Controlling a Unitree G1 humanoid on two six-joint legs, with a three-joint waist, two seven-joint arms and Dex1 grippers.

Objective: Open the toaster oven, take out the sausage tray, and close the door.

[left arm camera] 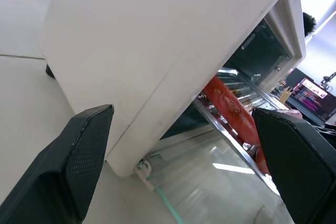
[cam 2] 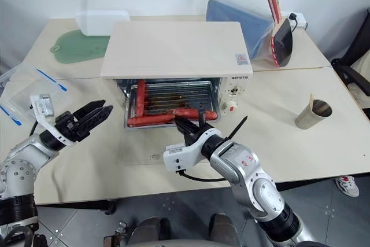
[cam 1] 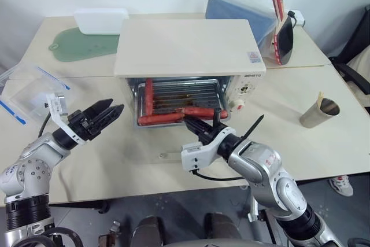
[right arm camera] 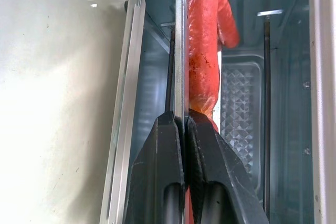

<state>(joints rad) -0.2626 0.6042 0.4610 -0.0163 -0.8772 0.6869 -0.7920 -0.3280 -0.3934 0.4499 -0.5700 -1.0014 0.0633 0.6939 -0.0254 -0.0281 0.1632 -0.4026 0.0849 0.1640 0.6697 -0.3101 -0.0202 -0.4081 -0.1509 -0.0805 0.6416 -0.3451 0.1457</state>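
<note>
Table: we see it pale, carrying the cream toaster oven
Door: folded flat onto the table before the oven
Sausage tray: partly out of the oven mouth; three sausages on it
Right gripper: we find it clenched on the tray's front rim
Left gripper: spread wide, empty; just left of the tray

Table: cream-coloured top, seams visible between sections. Resting on it were a cream toaster oven near the middle, its glass door folded down flat onto the surface; a green mat at the far left with a white lidded box on it; a clear plastic blue-edged container at the left edge; a blue item in a clear bag behind the oven; a red and black paddle beside it; a metal cup at the right.
</note>
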